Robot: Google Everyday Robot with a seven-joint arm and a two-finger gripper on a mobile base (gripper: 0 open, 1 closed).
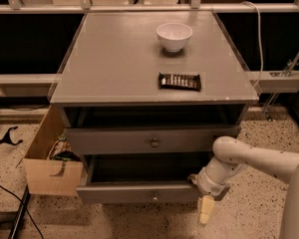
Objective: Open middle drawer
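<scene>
The grey cabinet shows two knobbed fronts below a dark top slot. The middle drawer, with a small round knob, stands slightly out from the cabinet. The lower drawer is pulled further out, with its dark inside showing above its front. My gripper hangs on the white arm at the right end of the lower drawer's front. It points down toward the floor, below and to the right of the middle drawer's knob, and holds nothing that I can see.
A white bowl and a dark snack bar lie on the cabinet top. A tan cardboard box with a cut-out handle and items inside stands at the cabinet's left. Cables lie on the speckled floor at left. A rail runs along the right.
</scene>
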